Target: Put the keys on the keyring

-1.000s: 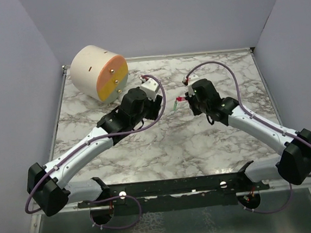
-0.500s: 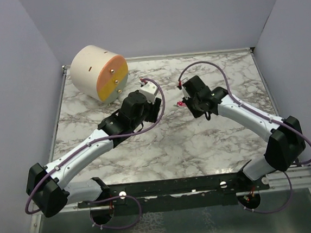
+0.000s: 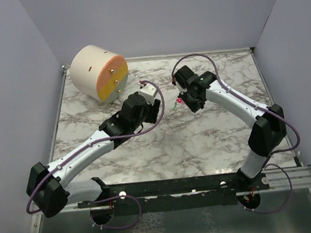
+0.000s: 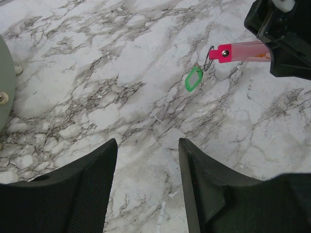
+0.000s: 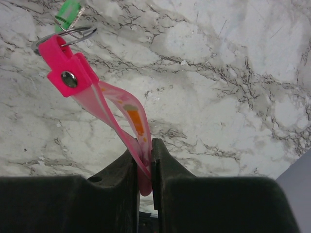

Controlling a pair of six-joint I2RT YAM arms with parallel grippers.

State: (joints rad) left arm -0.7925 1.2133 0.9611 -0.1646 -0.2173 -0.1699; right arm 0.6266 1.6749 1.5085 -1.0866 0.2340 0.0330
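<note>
The right end effector (image 5: 144,154) clamps the keyring (image 5: 97,92) by its pink strip. The green key (image 4: 194,78) dangles at the ring near the table (image 3: 201,140) centre, at 3 o'clock of the open, empty left end effector (image 4: 147,145). Risk: the thin strip slips, or swinging sheds the key. Versus a second ago, the right end effector has turned, almost in place

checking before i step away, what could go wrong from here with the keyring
The right end effector pinches only the end of the pink strip, so it might slip out. The green key dangles from the silver ring; a jolt could shake it off if it isn't fully threaded.
</note>
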